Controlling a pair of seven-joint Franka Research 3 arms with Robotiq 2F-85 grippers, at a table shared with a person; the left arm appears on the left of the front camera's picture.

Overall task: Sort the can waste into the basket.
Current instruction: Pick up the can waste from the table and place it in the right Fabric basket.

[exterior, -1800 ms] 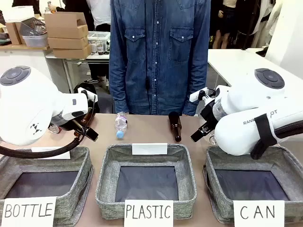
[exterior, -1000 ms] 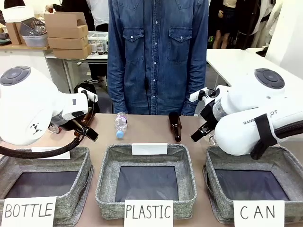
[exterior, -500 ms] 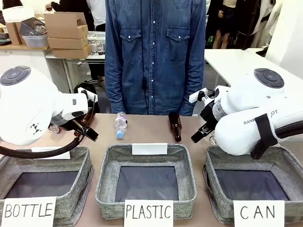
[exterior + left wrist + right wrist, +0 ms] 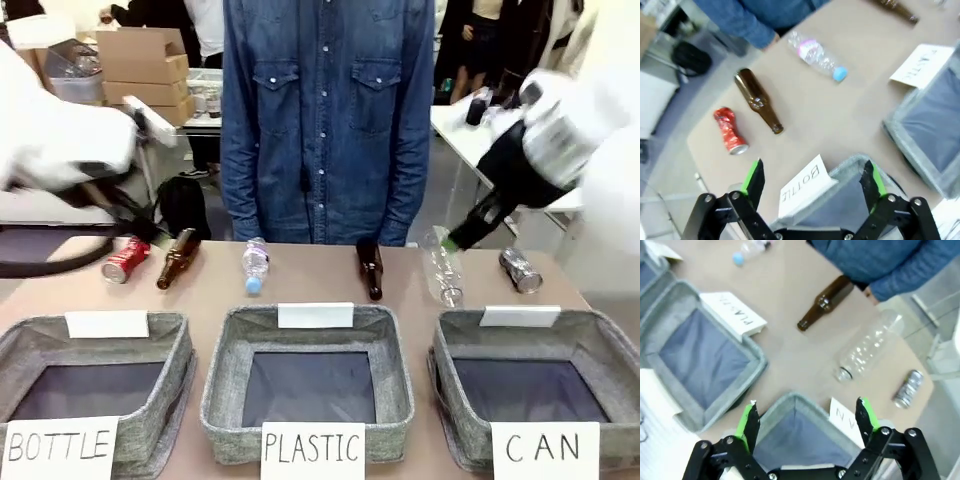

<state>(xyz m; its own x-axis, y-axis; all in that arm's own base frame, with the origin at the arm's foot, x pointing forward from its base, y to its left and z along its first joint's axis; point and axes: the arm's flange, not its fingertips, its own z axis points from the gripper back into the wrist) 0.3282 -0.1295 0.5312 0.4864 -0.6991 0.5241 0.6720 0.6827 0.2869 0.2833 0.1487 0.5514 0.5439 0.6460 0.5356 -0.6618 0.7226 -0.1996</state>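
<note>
Left fingers (image 4: 754, 180) spread, empty; red can (image 4: 730, 131) lying beyond, apart.

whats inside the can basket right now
Nothing visible: the CAN basket has a bare dark bottom. Its front sign hides the near inner edge. The dark can and red can lie on the table outside it.

Left gripper (image 4: 812, 167), right gripper (image 4: 806, 405): both agape

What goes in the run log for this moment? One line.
left gripper open | right gripper open | red can on table | dark can on table | basket empty
</note>
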